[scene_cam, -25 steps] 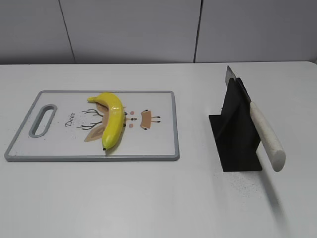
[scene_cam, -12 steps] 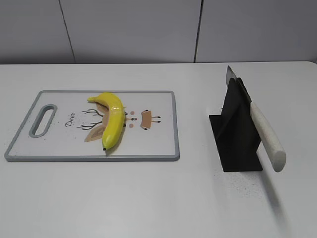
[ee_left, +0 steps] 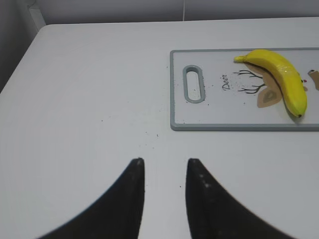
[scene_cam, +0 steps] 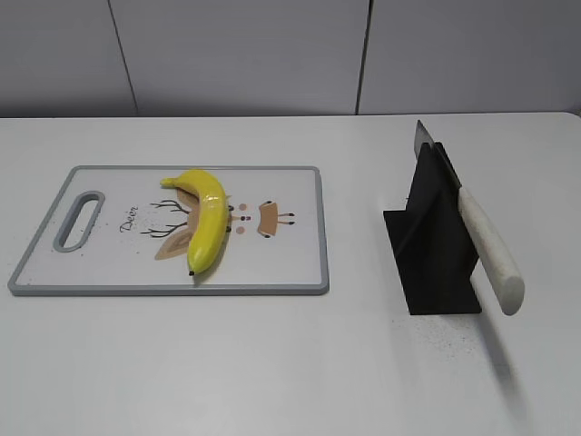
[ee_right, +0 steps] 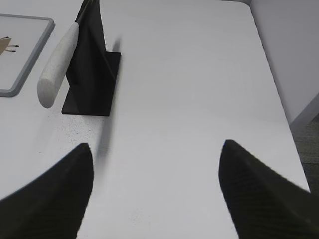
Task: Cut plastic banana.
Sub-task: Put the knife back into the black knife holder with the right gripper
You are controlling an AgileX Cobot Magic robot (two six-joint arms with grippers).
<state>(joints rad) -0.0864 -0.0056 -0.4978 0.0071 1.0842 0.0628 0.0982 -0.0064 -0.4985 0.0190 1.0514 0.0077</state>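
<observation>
Banana: the plastic banana [scene_cam: 205,219] lies flat near the middle of the cutting board [scene_cam: 281,268], curved, its stem end to the far side and its dark tip near the board's front edge; nothing touches it.
Board: white with a grey rim, a handle slot [scene_cam: 79,220] at its left end, a deer drawing partly under the banana; it rests on the white counter [scene_cam: 272,363].
Knife: a knife [scene_cam: 486,250] with a pale speckled handle leans in a black stand [scene_cam: 434,245], well apart to the right of the board.
Left fingers: the left gripper [ee_left: 164,167] hovers over bare counter left of the board, fingers a little apart, holding nothing.
Right fingers: the right gripper [ee_right: 155,152] is spread wide over bare counter, right of the stand, empty.
</observation>
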